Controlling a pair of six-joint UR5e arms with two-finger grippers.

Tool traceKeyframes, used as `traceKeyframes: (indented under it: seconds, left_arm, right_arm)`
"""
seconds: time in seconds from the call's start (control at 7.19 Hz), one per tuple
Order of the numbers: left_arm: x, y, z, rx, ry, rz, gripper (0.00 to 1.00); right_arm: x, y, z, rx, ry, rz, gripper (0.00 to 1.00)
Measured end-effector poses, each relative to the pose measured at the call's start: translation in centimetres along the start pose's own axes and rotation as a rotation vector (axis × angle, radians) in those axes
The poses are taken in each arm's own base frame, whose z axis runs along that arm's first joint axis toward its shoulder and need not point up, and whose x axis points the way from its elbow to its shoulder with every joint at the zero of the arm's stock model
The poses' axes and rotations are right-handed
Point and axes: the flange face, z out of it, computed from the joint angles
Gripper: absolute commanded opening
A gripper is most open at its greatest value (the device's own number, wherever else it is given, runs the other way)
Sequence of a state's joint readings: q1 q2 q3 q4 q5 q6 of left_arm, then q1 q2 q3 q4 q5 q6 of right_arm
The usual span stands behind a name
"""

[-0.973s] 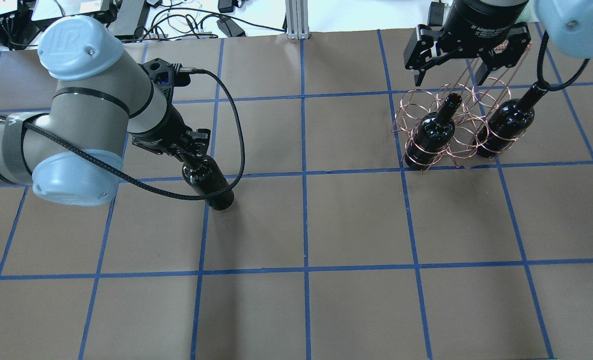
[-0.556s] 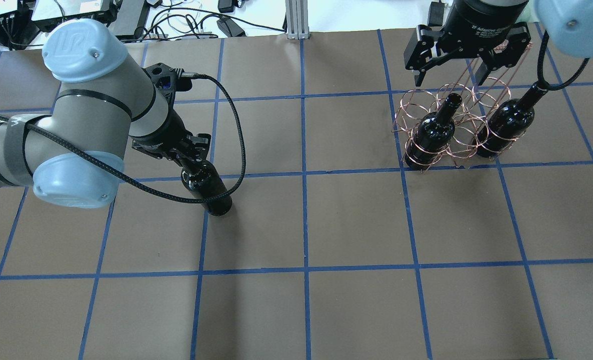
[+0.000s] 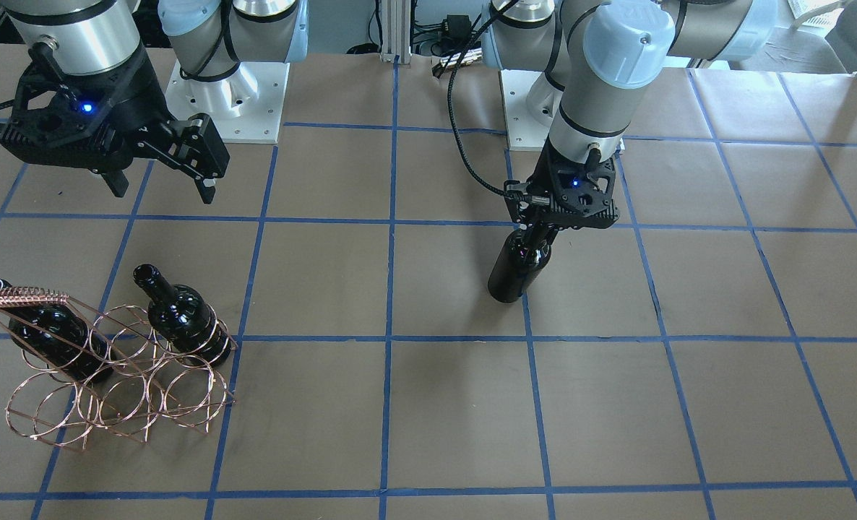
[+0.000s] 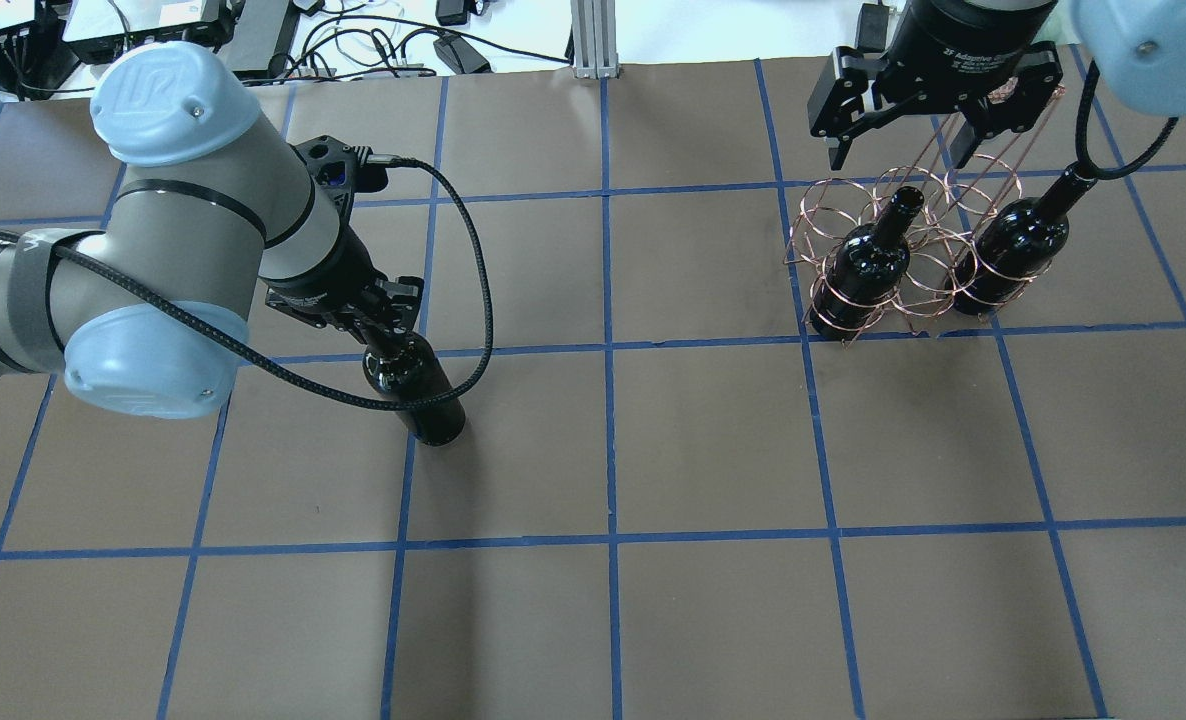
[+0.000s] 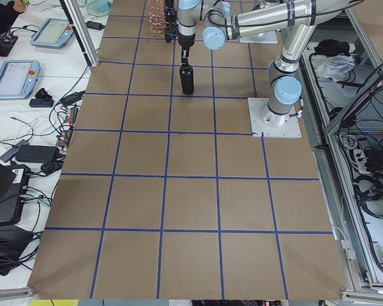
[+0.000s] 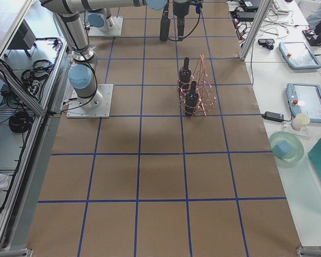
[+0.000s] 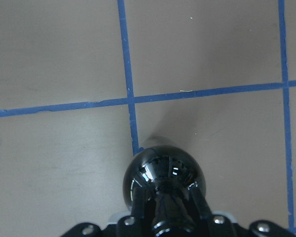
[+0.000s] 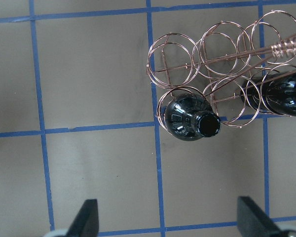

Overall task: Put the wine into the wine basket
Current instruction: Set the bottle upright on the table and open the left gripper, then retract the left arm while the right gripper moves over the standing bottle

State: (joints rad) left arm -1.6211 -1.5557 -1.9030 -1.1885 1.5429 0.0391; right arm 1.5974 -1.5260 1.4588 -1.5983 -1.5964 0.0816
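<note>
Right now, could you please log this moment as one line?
left gripper shut on wine bottle | right gripper open, clear of wine basket | two bottles racked

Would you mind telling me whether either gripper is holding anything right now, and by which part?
The left gripper is shut on the neck of the near-black glossy glass wine bottle; the open right gripper holds nothing.

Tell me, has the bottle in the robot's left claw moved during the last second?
Yes. In the overhead view the bottle has shifted slightly toward the bottom edge, reaching further past the blue tape line that it crosses.
</note>
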Motion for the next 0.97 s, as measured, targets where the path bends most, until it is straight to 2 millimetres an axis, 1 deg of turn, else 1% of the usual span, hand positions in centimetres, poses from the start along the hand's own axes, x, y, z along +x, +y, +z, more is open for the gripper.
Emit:
traceKeyframes:
  seconds: [0.14,0.28,0.42,0.56,0.7,0.83,0.97]
  left_arm:
    - [0.0,-0.1,0.0,-0.001,0.001,0.001,0.83]
    - [0.0,-0.2,0.1,-0.003,0.001,0.001,1.0]
    - [0.0,-0.3,0.2,-0.005,0.001,-0.001,1.0]
    - [0.0,-0.3,0.2,-0.011,0.002,-0.006,1.0]
    - [0.0,-0.3,-0.3,-0.019,0.002,-0.014,1.0]
    - [-0.3,-0.8,-2.1,-0.029,0.0,-0.025,1.0]
    - [-0.9,-1.5,-5.1,-0.045,-0.002,-0.041,1.0]
  right_arm:
    - [-0.2,0.0,-0.2,0.016,-0.002,0.0,1.0]
    - [-0.4,-0.1,-0.2,0.023,-0.004,0.003,1.0]
    - [-0.6,-0.1,-0.1,0.025,-0.006,0.014,1.0]
    - [-1.2,0.1,0.0,0.023,-0.007,0.03,1.0]
    - [-2.5,0.4,0.2,0.022,-0.01,0.037,1.0]
    - [-4.1,0.8,0.2,0.026,-0.012,0.033,1.0]
    - [-5.7,1.2,0.4,0.031,-0.015,0.034,1.0]
